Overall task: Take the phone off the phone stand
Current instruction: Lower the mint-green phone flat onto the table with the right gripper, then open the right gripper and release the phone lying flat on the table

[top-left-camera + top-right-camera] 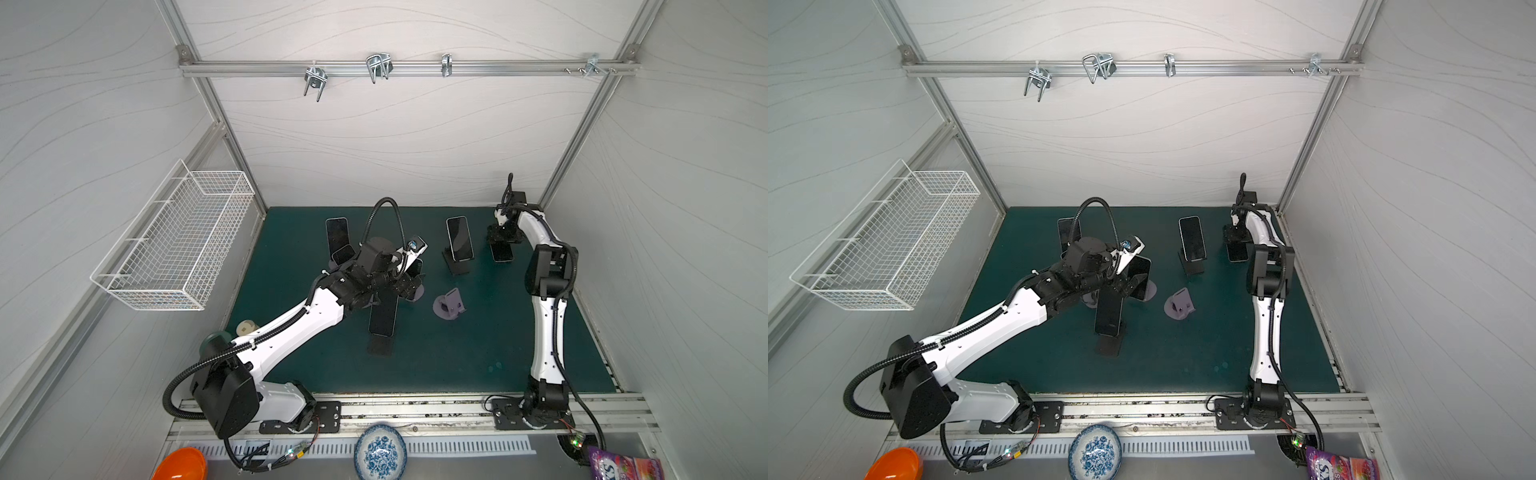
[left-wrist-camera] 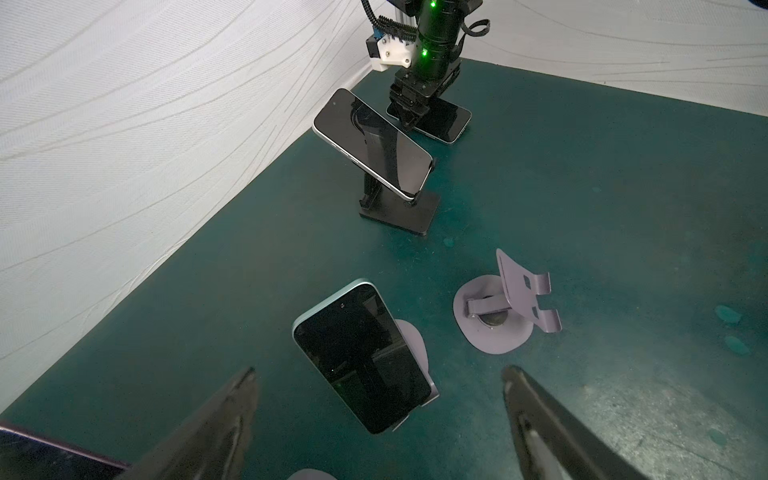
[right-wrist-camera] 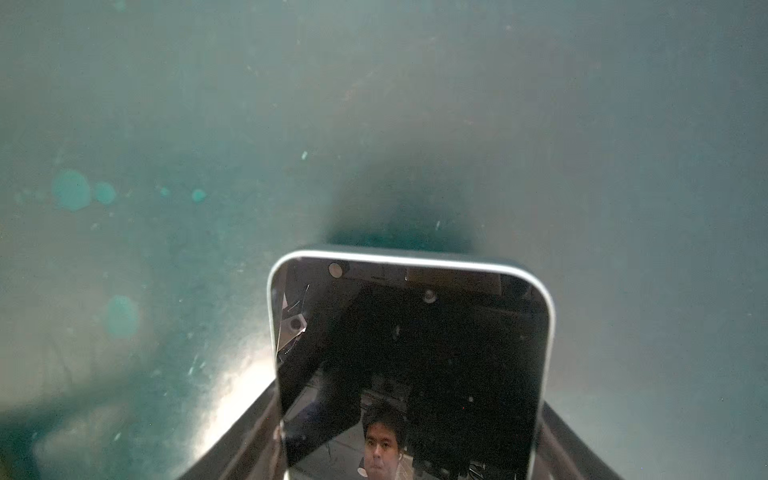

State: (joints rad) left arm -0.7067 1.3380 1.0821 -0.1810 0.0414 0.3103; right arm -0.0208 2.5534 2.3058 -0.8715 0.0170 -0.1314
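Two pincers: right pincer [image 3: 409, 399] pinching phone [image 3: 411, 332]; left pincer [image 2: 377, 370] spread, docked phone [image 2: 361, 357] just ahead.

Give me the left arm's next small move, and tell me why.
Probably ease the left pincer forward until its fingers flank the phone. The jaws stand wide open, the phone lies ahead of them and between them, untouched, and it rests on its purple stand. The right pincer is busy, shut on a second phone.
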